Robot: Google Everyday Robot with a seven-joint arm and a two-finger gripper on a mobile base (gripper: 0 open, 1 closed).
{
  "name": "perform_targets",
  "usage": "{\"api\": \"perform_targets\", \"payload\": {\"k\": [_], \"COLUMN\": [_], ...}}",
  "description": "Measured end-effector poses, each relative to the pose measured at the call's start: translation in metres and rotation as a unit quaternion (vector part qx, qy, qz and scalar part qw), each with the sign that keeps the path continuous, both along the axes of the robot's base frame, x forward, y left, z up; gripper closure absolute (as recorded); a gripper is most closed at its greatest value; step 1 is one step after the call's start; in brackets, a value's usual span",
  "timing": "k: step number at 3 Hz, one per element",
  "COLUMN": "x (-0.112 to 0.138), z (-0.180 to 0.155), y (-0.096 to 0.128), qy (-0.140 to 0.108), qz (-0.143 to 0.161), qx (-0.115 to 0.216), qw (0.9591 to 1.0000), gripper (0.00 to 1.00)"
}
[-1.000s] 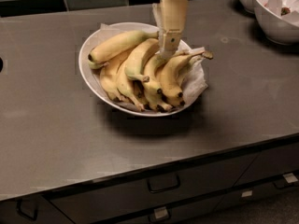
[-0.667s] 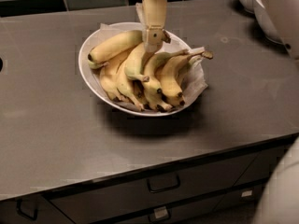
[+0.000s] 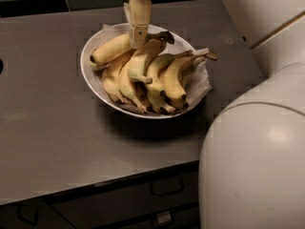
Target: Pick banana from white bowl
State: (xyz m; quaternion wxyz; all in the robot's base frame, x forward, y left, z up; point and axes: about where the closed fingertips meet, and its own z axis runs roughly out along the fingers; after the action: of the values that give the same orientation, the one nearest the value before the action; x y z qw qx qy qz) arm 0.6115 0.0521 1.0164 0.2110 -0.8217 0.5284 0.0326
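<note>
The cream two-finger gripper (image 3: 138, 23) hangs at the wide white bowl's (image 3: 91, 81) 12 o'clock, on the long pale-yellow banana (image 3: 110, 50) lying toward 10 o'clock — open or gripping, I cannot tell. Risk: the curved banana bunch (image 3: 152, 78) crowding from 5 o'clock snags and rolls; the white paper lining (image 3: 200, 83) could lift too.

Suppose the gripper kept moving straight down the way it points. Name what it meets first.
Most likely the banana lying alone at the back of the white bowl: the gripper hangs right over it. Depth is unclear, so it may already touch.
</note>
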Motion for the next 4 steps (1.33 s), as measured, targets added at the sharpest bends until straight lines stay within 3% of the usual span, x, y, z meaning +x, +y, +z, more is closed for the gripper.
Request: {"api": "perform_targets", "payload": {"k": [3,4], "x": [-0.025,-0.024], "z": [0.036,0.032], "y": [-0.030,-0.026], "qy": [-0.009,-0.003], "qz": [-0.058,-0.052], "qx": [-0.003,-0.005], "qw": [0.9982,0.9986], "gripper": [0.15,0.17]}}
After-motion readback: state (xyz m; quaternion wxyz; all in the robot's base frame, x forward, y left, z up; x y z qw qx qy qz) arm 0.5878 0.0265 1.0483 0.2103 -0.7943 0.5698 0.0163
